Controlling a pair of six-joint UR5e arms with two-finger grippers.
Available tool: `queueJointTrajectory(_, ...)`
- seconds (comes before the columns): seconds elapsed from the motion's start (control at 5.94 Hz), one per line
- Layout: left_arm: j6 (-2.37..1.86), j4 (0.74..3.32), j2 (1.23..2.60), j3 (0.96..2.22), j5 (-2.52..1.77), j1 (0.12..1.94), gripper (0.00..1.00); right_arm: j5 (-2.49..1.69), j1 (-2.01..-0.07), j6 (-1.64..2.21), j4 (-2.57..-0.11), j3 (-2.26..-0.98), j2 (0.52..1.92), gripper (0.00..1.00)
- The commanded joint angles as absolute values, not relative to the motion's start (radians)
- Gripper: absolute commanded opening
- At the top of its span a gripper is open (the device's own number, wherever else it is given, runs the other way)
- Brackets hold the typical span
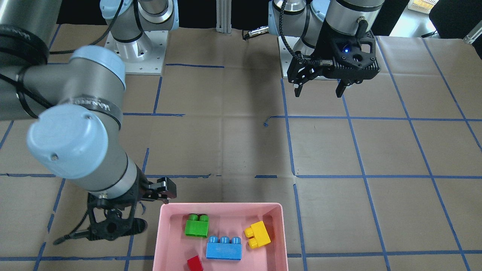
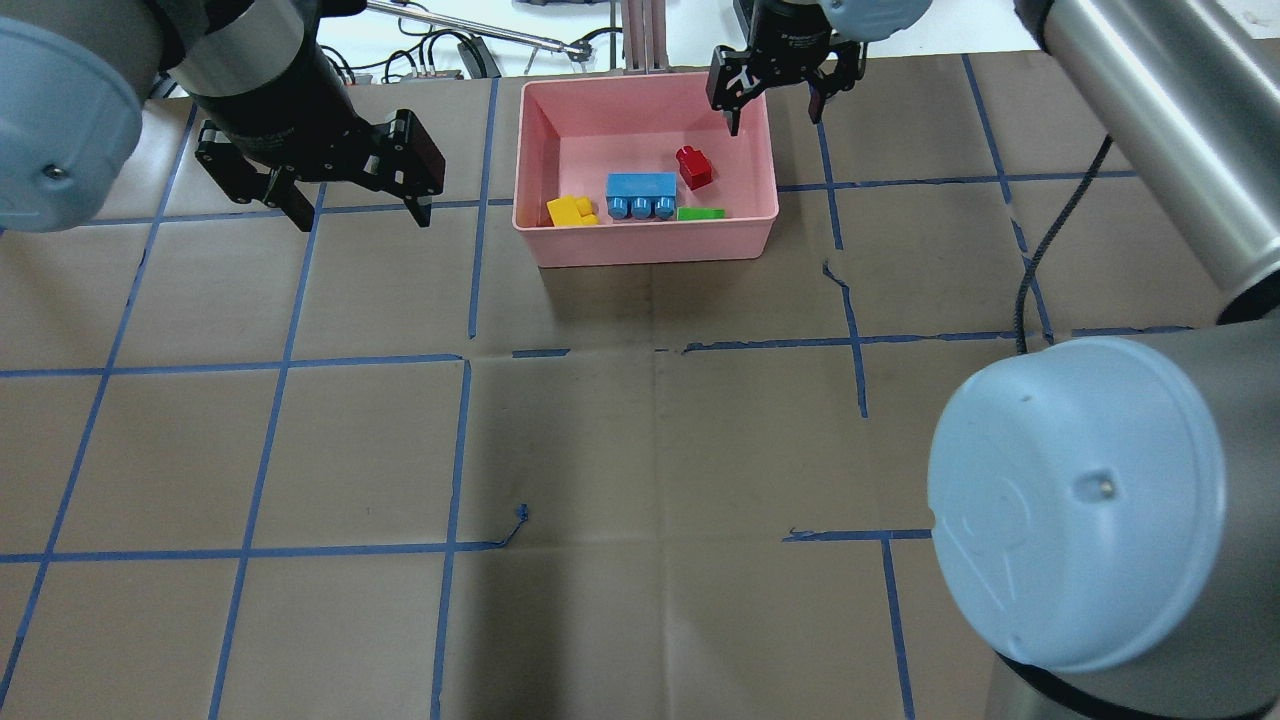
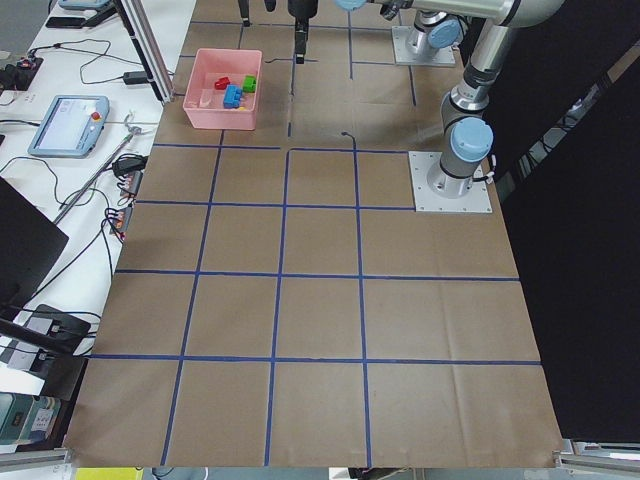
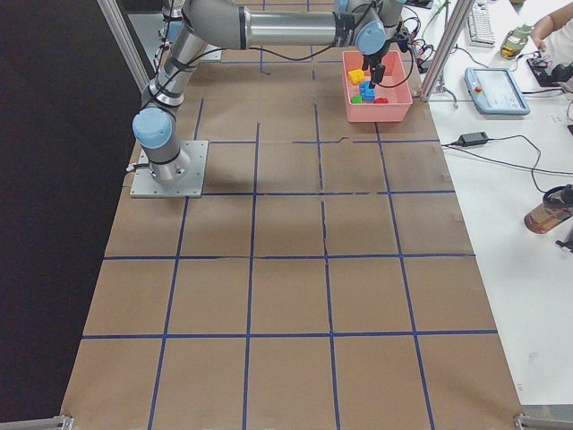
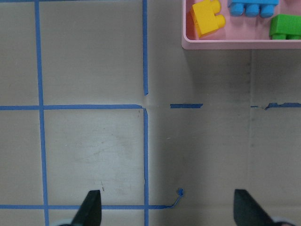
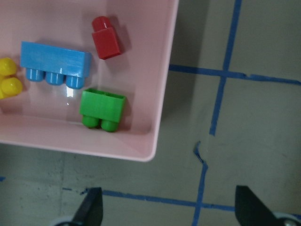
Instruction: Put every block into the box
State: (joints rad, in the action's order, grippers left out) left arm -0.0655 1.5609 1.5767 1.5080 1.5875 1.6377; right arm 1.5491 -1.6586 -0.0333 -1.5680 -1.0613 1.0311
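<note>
Overhead exterior: all four blocks (image 2: 641,188) lie in the box (image 2: 650,245), so I judge nothing remains; my left gripper (image 2: 362,220) and right gripper (image 2: 777,120) gape wide, empty.

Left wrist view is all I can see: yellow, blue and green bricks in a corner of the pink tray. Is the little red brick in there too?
Observer: Yes, the red brick lies inside the pink tray, beyond and to the right of the blue brick.
Operator: Is the right gripper holding anything?
Observer: No, the right gripper is open and empty, beside the tray's right edge.
Operator: And where does the left gripper sit, seen from outside?
Observer: The left gripper hangs above the table, apart from the tray's left side.
</note>
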Motion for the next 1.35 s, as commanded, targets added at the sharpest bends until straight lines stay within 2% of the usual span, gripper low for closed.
queueJointTrajectory(0.0, -0.066, 1.562, 1.575, 1.508, 1.588, 1.638, 0.99, 1.58, -1.611, -0.049, -1.526, -1.234, 1.225, 0.99)
queueJointTrajectory(0.17, -0.066, 1.562, 1.575, 1.508, 1.588, 1.638, 0.99, 1.582, -1.595, -0.043, -1.525, -1.341, 1.333, 0.99)
queueJointTrajectory(0.5, -0.066, 1.562, 1.575, 1.508, 1.588, 1.638, 0.99, 1.583, -1.601, -0.017, -1.523, -1.425, 1.451, 0.99)
queueJointTrajectory(1.18, -0.066, 1.554, 1.575, 1.508, 1.589, 1.638, 0.99, 1.589, -1.608, 0.041, -1.516, -1.428, 1.448, 1.0)
